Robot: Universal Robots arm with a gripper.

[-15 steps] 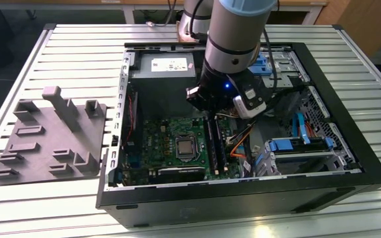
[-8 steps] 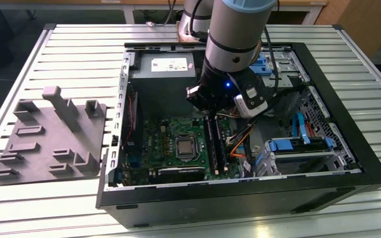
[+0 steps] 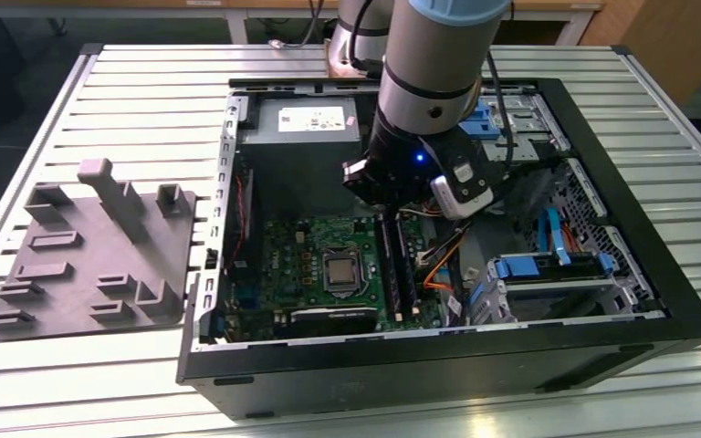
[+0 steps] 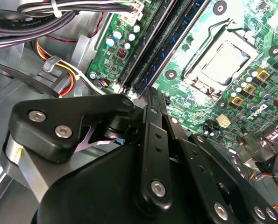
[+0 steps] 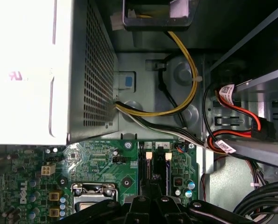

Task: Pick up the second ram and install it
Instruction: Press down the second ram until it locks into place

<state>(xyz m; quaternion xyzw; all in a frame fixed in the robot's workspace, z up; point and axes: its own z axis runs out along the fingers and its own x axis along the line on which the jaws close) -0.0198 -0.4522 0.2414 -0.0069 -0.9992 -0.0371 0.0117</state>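
Note:
My gripper [image 3: 381, 206] hangs inside the open computer case [image 3: 643, 237], its black fingers closed together over the far end of the two black slot rails [image 3: 396, 266]. In the second wrist view the gripper [image 4: 150, 92] tips sit just above the rail ends. A slim dark blue-green strip, the second ram [image 4: 174, 43] as far as I can tell, lies along one rail, beside the other rail [image 4: 150, 39]. The first wrist view has the gripper [image 5: 153, 199] over the rails [image 5: 156, 169]. Whether the tips touch the ram is hidden.
The grey power supply [image 3: 302, 119] sits at the case's back. The processor socket [image 3: 342, 271] is beside the rails. Yellow and red cables [image 5: 188, 88] run close by. A silver-grey drive cage [image 3: 558, 272] with blue latches sits at the exterior view's lower right. A grey ridged tray [image 3: 83, 265] lies outside.

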